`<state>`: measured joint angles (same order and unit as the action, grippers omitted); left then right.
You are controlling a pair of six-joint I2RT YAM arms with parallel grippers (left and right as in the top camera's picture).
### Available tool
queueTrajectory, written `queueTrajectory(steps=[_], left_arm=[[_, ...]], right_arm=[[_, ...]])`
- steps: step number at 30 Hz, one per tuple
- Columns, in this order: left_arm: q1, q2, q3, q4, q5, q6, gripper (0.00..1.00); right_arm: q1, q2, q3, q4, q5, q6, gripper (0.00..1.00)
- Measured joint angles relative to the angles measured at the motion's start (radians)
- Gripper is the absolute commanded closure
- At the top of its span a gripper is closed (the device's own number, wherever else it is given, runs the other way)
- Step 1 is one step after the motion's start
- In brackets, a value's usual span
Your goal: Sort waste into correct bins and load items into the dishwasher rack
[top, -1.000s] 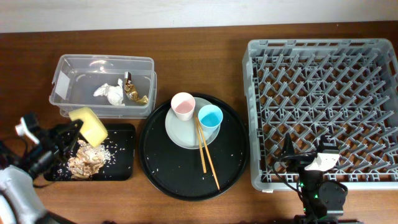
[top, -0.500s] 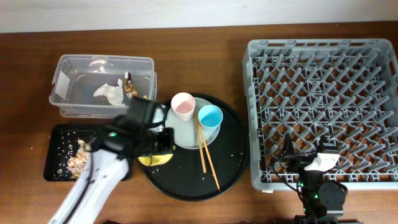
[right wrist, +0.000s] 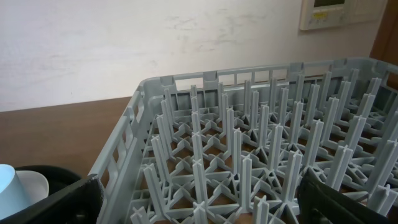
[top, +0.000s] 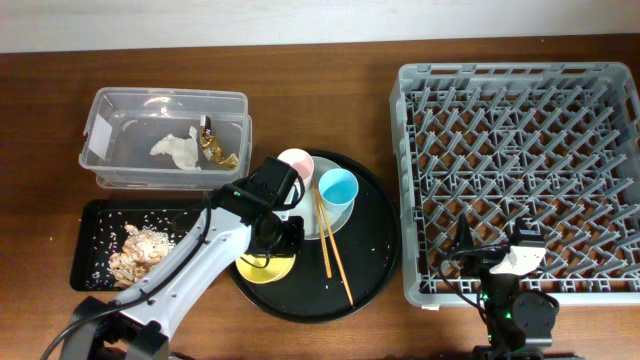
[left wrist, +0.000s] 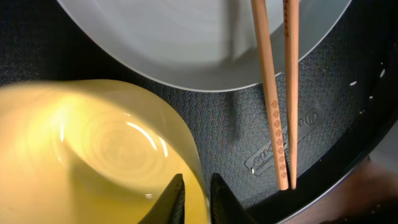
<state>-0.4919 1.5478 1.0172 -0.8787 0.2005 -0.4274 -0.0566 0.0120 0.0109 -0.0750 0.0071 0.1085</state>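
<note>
My left gripper (left wrist: 196,198) is starting to open at the rim of the yellow bowl (left wrist: 93,149), one finger inside and one outside. The bowl (top: 264,266) is upright at the front left of the large round black tray (top: 370,270). The pale plate (top: 300,212) carries the pink cup (top: 296,162), the blue cup (top: 338,187) and the chopsticks (top: 330,245). The clear tub (top: 120,110) holds the tissue (top: 177,148) and wrapper (top: 216,149). Food scraps (top: 138,252) lie in the small black tray (top: 90,215). My right gripper (top: 495,252) is open and empty at the dishwasher rack's (top: 520,80) front edge.
My left arm (top: 190,270) stretches from the front left across the small black tray's right end. Small crumbs are scattered on the round tray. In the right wrist view the rack's upright pegs (right wrist: 239,149) fill the space between my open fingers (right wrist: 50,202).
My left arm swung right from the small black tray, carrying the yellow bowl to the round tray's front left and bringing it lower. The right arm has not moved.
</note>
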Motion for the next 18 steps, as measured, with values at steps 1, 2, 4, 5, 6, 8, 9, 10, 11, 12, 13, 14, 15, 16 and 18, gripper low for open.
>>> queueTrajectory(steps=[1,2,4,5,6,8,9,10,11,12,13,14,15,16,18], left_arm=[[0.0,0.0,0.0,0.0,-0.001,-0.003,0.73],[0.0,0.0,0.0,-0.001,-0.003,-0.005,0.73],[0.0,0.0,0.0,-0.003,-0.004,-0.004,0.67],[0.0,0.0,0.0,-0.003,-0.004,-0.004,0.67],[0.0,0.0,0.0,-0.003,-0.004,-0.004,0.67],[0.0,0.0,0.0,-0.003,-0.022,-0.004,0.68],[0.0,0.0,0.0,-0.003,-0.032,-0.004,0.68],[0.0,-0.004,0.001,-0.013,-0.037,-0.004,0.68],[0.0,-0.039,0.004,-0.019,-0.042,-0.004,0.68],[0.0,-0.079,0.011,-0.021,-0.044,-0.004,0.68],[0.0,-0.145,0.018,-0.022,-0.045,-0.004,0.68],[0.0,-0.265,0.03,-0.023,-0.045,-0.003,0.68],[0.0,-0.319,0.04,-0.023,-0.045,-0.003,0.68],[0.0,-0.375,0.041,-0.037,-0.045,-0.003,0.68],[0.0,-0.502,0.042,-0.054,-0.045,-0.003,0.68]], right_arm=[[0.0,0.0,0.0,0.0,0.0,0.0,0.02],[0.0,0.0,0.0,0.0,0.0,0.0,0.02],[0.0,0.0,0.0,0.0,0.0,0.0,0.02],[0.0,0.0,0.0,0.0,0.0,0.0,0.02],[0.0,0.0,0.0,0.0,0.0,0.0,0.02],[0.0,0.0,0.0,0.0,0.0,0.0,0.02],[0.0,0.0,0.0,0.0,0.0,0.0,0.02],[0.0,0.0,0.0,0.0,0.0,0.0,0.02],[0.0,0.0,0.0,0.0,0.0,0.0,0.02],[0.0,0.0,0.0,0.0,0.0,0.0,0.02],[0.0,0.0,0.0,0.0,0.0,0.0,0.02],[0.0,0.0,0.0,0.0,0.0,-0.001,0.02],[0.0,0.0,0.0,0.0,0.0,0.0,0.02],[0.0,0.0,0.0,0.0,-0.001,0.0,0.02],[0.0,0.0,0.0,0.0,-0.011,0.0,0.02]])
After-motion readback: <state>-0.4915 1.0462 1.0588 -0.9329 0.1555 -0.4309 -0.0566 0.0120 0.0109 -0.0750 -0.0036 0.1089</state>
